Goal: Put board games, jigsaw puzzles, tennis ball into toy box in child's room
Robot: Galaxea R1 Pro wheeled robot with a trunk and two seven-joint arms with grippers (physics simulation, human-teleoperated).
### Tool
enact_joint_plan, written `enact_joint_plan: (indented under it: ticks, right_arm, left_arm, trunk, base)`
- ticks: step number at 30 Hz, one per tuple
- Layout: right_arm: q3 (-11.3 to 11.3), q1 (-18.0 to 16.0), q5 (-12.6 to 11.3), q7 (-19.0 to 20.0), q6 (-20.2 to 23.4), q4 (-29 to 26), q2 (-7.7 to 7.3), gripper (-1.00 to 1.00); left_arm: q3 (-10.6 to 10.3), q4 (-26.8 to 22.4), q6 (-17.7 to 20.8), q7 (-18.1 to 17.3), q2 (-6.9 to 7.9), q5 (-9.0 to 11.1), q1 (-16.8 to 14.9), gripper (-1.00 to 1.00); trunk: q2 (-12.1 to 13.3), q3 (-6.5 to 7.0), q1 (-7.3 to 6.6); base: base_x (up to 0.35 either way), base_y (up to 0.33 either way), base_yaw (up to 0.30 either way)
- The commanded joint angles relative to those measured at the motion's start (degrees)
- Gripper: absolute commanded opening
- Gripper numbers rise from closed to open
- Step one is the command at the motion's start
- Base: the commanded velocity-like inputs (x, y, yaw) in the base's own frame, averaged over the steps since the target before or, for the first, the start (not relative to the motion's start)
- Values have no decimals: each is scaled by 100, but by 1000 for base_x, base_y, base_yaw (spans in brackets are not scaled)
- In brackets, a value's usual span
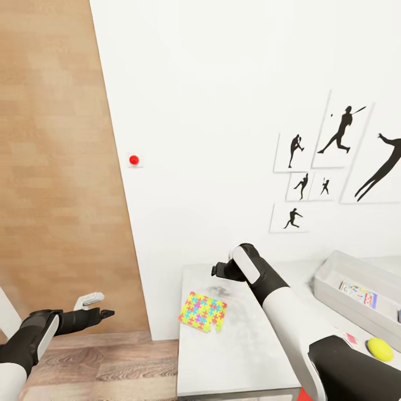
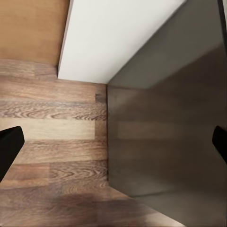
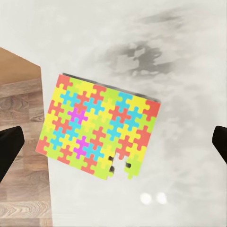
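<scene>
One jigsaw puzzle [image 3: 99,130] is lying beneath the spread right tool [image 3: 113,144]; it should be descending squarely over the desk [image 1: 245,345] edge.

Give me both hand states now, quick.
Left hand: open, empty, out over the floor.
Right hand: open, empty, above the jigsaw puzzle on the table.

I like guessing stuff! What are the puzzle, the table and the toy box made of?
Puzzle: looks like thin matte cardboard, flat interlocking coloured pieces. Table: smooth pale top with grey mottling, maybe laminate or stone. Toy box: probably plastic, plain light grey with flared walls.
</scene>
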Motion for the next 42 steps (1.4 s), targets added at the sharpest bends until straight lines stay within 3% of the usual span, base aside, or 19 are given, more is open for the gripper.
enact_joint_plan:
  ticks: [1,42]
  right_arm:
    - [18,-2,-61,-58,4,-4,-3,100]
    - [27,-34,-53,-49,4,-23,-47,100]
  left_arm:
    - [15,-2,46,-9,-1,22,-2,100]
    - [16,-2,42,-7,-9,22,-2,100]
  trunk:
    - [-6,-12,2]
    - [-6,-390,2]
  base:
    - [0,0,70]
    - [0,0,70]
